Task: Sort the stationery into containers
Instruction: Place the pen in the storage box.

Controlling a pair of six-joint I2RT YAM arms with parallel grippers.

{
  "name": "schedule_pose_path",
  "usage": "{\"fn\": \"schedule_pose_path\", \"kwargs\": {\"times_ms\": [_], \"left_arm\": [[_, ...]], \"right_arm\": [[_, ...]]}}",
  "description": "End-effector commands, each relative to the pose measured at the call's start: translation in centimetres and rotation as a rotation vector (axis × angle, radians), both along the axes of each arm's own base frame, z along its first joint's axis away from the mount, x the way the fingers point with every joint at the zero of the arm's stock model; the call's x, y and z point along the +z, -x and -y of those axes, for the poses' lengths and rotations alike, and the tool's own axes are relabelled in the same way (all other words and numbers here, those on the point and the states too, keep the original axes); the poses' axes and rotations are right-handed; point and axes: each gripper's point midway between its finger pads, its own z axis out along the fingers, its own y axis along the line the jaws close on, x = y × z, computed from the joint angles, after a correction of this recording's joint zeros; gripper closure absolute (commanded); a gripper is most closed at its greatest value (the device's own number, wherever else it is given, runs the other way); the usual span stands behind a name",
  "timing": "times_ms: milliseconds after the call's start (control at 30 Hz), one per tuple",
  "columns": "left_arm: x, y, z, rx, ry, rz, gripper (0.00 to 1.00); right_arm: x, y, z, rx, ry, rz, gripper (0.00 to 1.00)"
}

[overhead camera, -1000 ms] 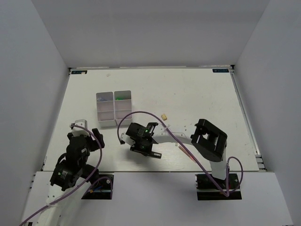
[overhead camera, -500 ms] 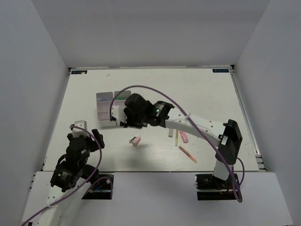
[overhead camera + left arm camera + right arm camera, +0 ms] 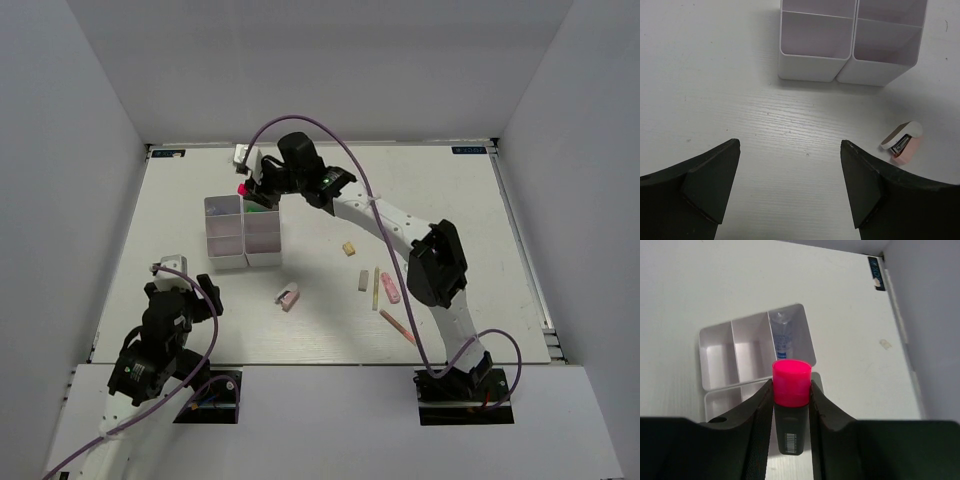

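Right gripper (image 3: 791,392): pinches pink highlighter (image 3: 791,376) above tray (image 3: 720,360), far end.
Left gripper (image 3: 790,182): fingers spread, well above table (image 3: 715,75), stapler (image 3: 902,142) nearby.

Right arm (image 3: 385,225) stretched far forward and leftward, elbow raised; right gripper (image 3: 791,390) clamped on pink highlighter (image 3: 791,377); left arm (image 3: 160,325) folded near base; left gripper (image 3: 789,150) tilted forward, jaws spread wide.

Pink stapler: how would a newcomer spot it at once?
Find the white divided tray left of centre on the table. Just toward the near edge, slightly right, lies the stapler alone. Unlike the thin pencils farther right, it is stubby, pink with a white top.
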Motion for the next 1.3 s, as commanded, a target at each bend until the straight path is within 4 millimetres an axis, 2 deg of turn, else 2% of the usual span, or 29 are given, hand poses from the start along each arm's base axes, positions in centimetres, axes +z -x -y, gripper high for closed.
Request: {"fn": "schedule_pose_path", "kwargs": {"times_ms": [0, 33, 133, 233, 600, 900, 1100, 1267], "left_arm": [[-0.1, -0.2, 0.2, -0.011, -0.004, -0.003, 0.09], [-0.2, -0.2, 0.2, -0.01, -0.007, -0.006, 0.09], [-0.2, -0.2, 0.1, -0.011, -0.011, -0.004, 0.09], [-0.3, -0.2, 0.2, -0.014, -0.012, -0.008, 0.09], [-0.3, -0.3, 0.2, -0.014, -0.016, -0.008, 0.09], [-0.2, -0.2, 0.0, -0.006, -0.015, -0.003, 0.09], [-0.3, -0.2, 0.0, -0.003, -0.017, -0.003, 0.09], [-0.3, -0.2, 0.0, -0.006, -0.019, -0.005, 0.09]], "right_arm": [[4.1, 0.1, -1.8, 0.129, -0.216, -0.067, 1.0], [4.0, 0.6, -1.9, 0.161, -0.23, -0.105, 1.0], [4.6, -0.7, -1.9, 0.178, -0.306, -0.128, 1.0], [4.2, -2.1, -1.5, 0.174, -0.335, -0.137, 1.0], [0.7, -5.0, 0.2, 0.16, -0.339, -0.2, 1.0], [-0.6, -4.4, 0.3, 0.192, -0.336, -0.258, 1.0], [-2.2, -4.2, 0.1, 0.208, -0.306, -0.243, 1.0], [-3.7, -5.2, 0.2, 0.179, -0.278, -0.202, 1.0]]}}
